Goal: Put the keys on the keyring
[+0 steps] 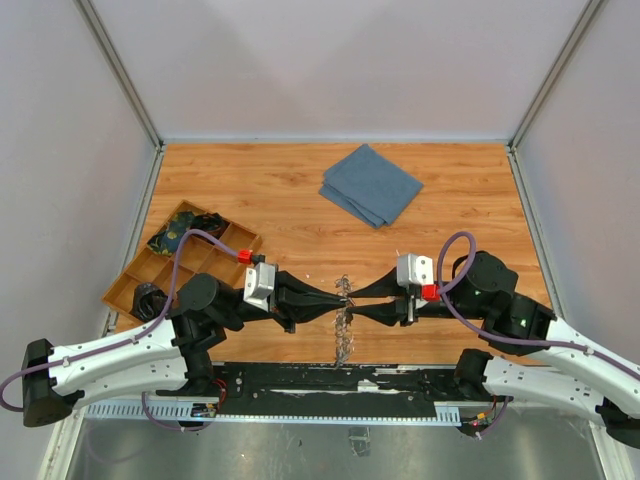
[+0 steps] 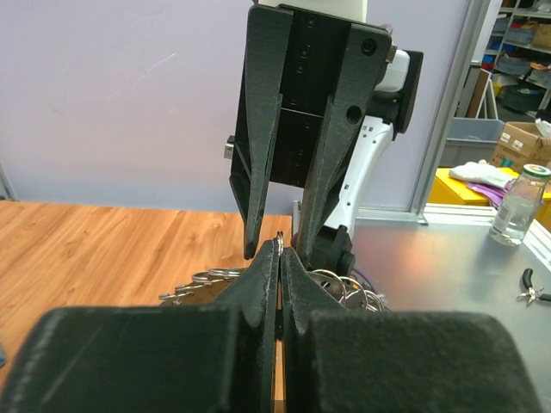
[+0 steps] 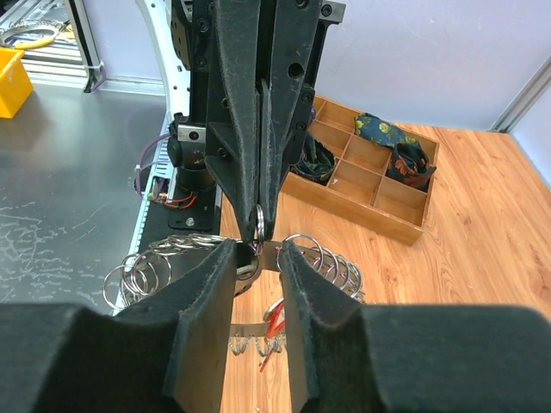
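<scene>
The keyring (image 1: 344,325) is a silvery jagged band hung with several small split rings, held in the air between the two arms, well above the table. My left gripper (image 1: 340,298) is shut on one small split ring (image 2: 280,239) and holds it upright. In the right wrist view the left gripper (image 3: 260,222) comes down from above with that ring in its tips. My right gripper (image 3: 258,254) faces it, fingers apart on either side of the ring and a stretch of the keyring's band (image 3: 269,258). A red key (image 3: 274,319) lies below, against the band. Other keys are not clearly visible.
A wooden compartment tray (image 1: 150,270) with dark items sits at the left, close behind the left arm. A folded blue cloth (image 1: 372,185) lies at the back centre. Beyond the table edge, a metal bench holds a bottle (image 2: 521,206) and pliers (image 2: 529,288).
</scene>
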Robot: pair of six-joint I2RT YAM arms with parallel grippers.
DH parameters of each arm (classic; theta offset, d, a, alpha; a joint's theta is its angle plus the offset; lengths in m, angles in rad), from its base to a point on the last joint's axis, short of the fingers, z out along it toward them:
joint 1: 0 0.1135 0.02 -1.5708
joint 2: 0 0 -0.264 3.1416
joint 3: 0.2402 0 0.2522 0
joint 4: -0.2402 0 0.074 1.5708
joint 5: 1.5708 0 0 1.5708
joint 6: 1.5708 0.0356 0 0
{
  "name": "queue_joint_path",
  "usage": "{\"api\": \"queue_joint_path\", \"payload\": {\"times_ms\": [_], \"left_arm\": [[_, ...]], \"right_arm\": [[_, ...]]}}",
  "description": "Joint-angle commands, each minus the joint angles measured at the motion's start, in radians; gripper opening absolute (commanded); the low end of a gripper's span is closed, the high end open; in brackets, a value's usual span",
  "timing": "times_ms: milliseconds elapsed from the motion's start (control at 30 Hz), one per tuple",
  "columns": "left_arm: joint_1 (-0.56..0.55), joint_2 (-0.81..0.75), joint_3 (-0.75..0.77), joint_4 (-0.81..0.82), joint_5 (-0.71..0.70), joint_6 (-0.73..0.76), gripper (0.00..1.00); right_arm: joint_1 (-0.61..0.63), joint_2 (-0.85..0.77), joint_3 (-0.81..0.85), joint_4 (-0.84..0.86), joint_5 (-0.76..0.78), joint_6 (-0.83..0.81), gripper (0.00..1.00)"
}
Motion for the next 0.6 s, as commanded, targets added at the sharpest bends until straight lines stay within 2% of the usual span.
{"api": "queue_joint_path", "payload": {"times_ms": [0,200,367,467,567], "left_arm": [[0.007,-0.003,0.034,0.085,0.02,-0.003,0.0],[0.008,-0.005,0.037,0.085,0.022,-0.001,0.01],[0.007,-0.006,0.04,0.087,0.026,-0.001,0.01],[0.007,-0.008,0.039,0.087,0.026,-0.001,0.01],[0.007,-0.008,0.042,0.08,0.027,-0.001,0.02]], "right_arm": [[-0.014,0.002,0.012,0.027,-0.027,0.001,0.27],[-0.014,0.011,0.011,0.009,-0.032,-0.01,0.22],[-0.014,0.019,0.022,-0.01,-0.037,-0.012,0.07],[-0.014,0.054,0.084,-0.099,-0.04,-0.027,0.02],[-0.014,0.113,0.198,-0.257,-0.024,-0.061,0.0]]}}
